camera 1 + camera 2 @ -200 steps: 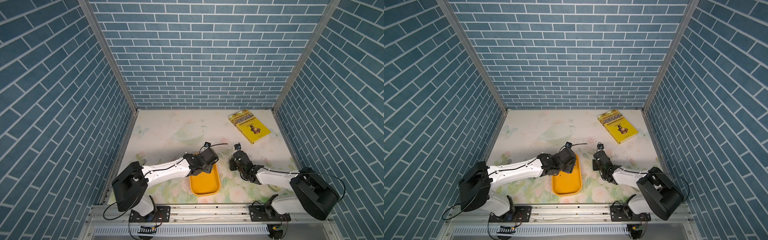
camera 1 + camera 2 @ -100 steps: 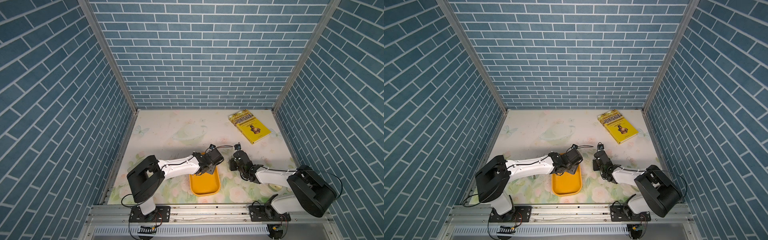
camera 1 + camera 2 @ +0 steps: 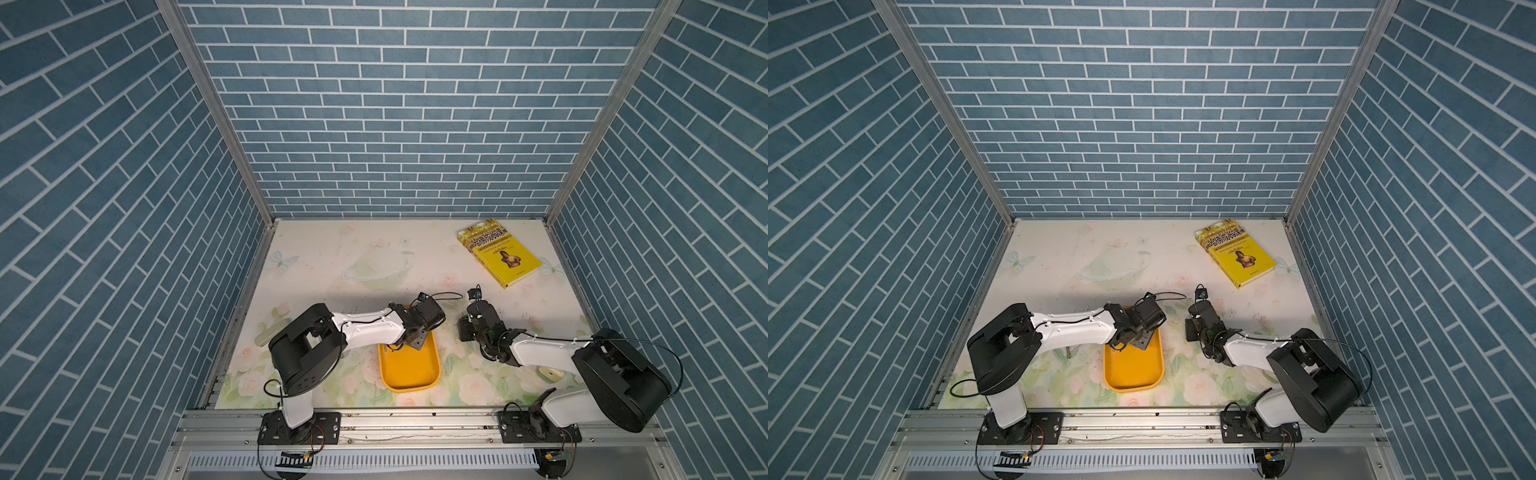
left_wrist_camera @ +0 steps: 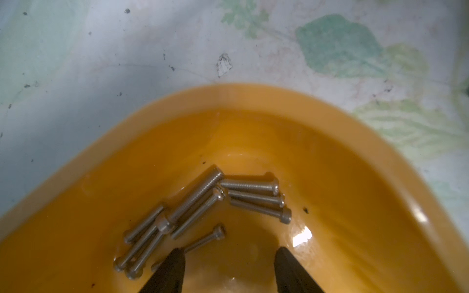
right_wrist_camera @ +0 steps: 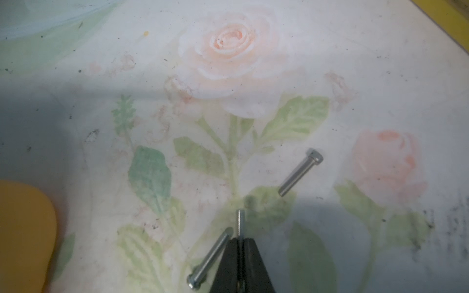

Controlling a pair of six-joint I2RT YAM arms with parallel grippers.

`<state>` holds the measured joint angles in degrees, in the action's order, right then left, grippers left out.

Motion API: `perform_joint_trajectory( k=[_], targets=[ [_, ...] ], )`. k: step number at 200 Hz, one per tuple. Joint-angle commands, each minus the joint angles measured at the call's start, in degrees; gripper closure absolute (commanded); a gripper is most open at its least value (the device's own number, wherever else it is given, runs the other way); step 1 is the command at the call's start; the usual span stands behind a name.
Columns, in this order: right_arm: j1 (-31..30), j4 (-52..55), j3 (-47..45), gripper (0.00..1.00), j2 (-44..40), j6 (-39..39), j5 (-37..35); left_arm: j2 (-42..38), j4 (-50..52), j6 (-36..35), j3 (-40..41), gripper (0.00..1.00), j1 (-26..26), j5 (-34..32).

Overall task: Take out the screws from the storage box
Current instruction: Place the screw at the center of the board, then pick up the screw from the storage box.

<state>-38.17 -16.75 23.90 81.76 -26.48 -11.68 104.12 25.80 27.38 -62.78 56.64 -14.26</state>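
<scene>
Yellow book [image 3: 500, 257] upper right. Storage box [image 3: 411, 370] holds screws [image 4: 200, 200]; left claw [image 4: 229, 251] spread beside them. Right claw [image 5: 240, 241] pinches one screw [image 5: 239, 218]; two loose on counter [image 5: 330, 50].

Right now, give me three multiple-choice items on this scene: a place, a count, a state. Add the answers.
1. Where does the book lie?
A) far right of the table
B) under the left arm
C) near left corner

2. How many screws lie loose beside the right gripper?
A) none
B) two
C) six

3. How does the left gripper stand?
A) open over the tray
B) shut on the book
C) shut on a screw

Answers:
1 A: both top views show it there.
2 B: the right wrist view shows two, plus a third screw pinched in the jaws.
3 A: the left wrist view shows its jaws apart.
</scene>
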Motion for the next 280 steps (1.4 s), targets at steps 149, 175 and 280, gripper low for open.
perform_joint_trajectory(
  k=[149, 175, 280],
  targets=[
    [0.8, -0.5, 2.9, 0.83, 4.5, 2.2, 2.4, 3.5, 1.7, -1.7, -0.3, 0.54, -3.3, 2.2],
    [1.0, -0.8, 3.0, 0.83, 5.1, 2.3, 2.8, 1.8, 1.9, -1.0, 0.9, 0.54, -3.3, 2.4],
    [1.0, -0.6, 3.4, 0.84, 5.9, 2.6, 3.9, 2.3, 1.2, -0.8, 2.7, 0.54, -3.3, 3.3]
  ],
)
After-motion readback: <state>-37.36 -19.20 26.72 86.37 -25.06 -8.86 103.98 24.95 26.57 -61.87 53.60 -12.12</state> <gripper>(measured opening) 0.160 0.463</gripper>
